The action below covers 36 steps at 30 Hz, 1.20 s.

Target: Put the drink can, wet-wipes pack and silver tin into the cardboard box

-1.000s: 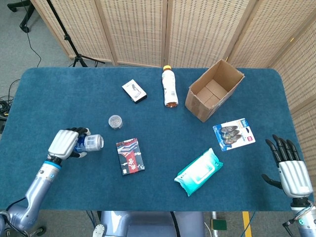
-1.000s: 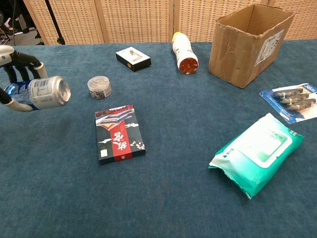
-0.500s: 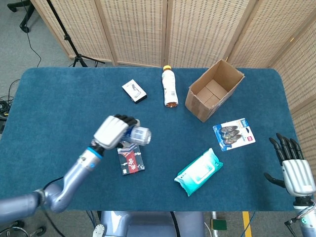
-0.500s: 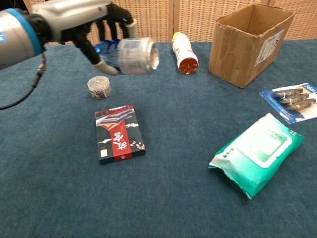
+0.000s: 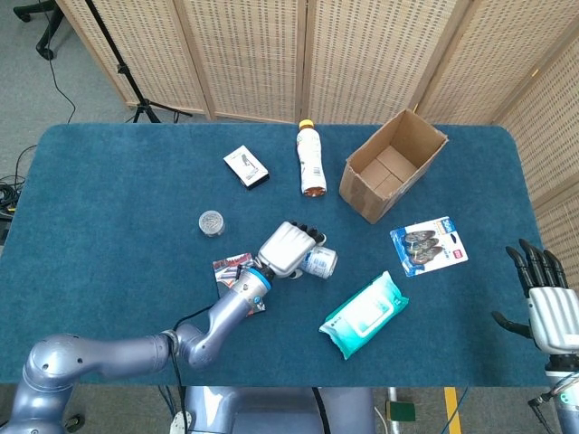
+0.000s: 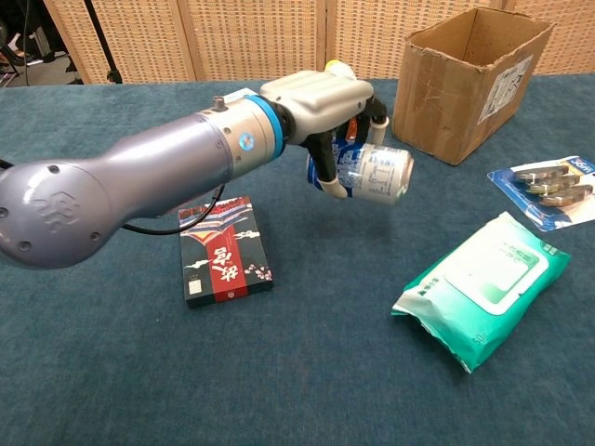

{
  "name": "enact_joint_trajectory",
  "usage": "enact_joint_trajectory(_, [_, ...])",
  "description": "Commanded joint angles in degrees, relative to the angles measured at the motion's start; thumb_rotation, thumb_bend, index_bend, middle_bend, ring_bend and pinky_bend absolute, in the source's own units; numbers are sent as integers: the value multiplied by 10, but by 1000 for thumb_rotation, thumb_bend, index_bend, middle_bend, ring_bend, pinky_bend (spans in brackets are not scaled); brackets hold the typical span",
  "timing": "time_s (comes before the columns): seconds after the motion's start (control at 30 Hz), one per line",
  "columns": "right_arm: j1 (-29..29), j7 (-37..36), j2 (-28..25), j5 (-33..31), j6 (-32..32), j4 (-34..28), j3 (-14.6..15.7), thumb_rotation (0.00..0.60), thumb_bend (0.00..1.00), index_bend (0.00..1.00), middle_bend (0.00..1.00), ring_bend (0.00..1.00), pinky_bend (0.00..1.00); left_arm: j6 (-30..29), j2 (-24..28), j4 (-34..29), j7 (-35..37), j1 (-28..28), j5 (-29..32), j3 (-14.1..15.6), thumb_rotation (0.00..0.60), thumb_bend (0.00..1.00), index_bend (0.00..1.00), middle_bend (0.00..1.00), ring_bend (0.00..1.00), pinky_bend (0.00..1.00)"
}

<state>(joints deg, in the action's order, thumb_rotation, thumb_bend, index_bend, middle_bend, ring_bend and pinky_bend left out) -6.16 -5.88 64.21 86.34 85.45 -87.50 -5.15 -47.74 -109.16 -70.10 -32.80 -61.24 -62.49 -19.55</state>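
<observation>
The left hand (image 6: 325, 98) grips the drink can (image 6: 370, 172) sideways, fingers wrapped over its smooth metal barrel, held above the desk (image 5: 109, 181) short of the open-topped cardboard box (image 5: 391, 165). The right hand (image 5: 550, 303) idles, fingers spread, holding nothing. The soft wet-wipes pack (image 5: 364, 315) and the small round silver tin (image 5: 211, 221) lie on the felt-like cloth.
</observation>
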Motion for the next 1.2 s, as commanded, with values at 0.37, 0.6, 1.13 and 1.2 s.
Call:
enact_joint_trajectory(0.37, [-1,1,2,-4,-6,2,-1,600,0,0,0,0,0,25,-20,34,42,-19,19,12,600,0,17,0,3,341])
enact_joint_trajectory(0.6, [-4,4,4,7,-7,8,4,600,0,0,0,0,0,-51,101,-88,118,55,-52,32,600,0,0,0,0,198])
enact_joint_trajectory(1.13, [-57,55,-28,65,-41,-77,-3,600,0,0,0,0,0,-254,368,-178,306,280,-145,107,600,0,0,0,0,0])
enact_joint_trajectory(1.2, [-82,71,-46,71,-72,-123,-9,600,0,0,0,0,0,-286,386,-188,321,317,-138,116,600,0,0,0,0,0])
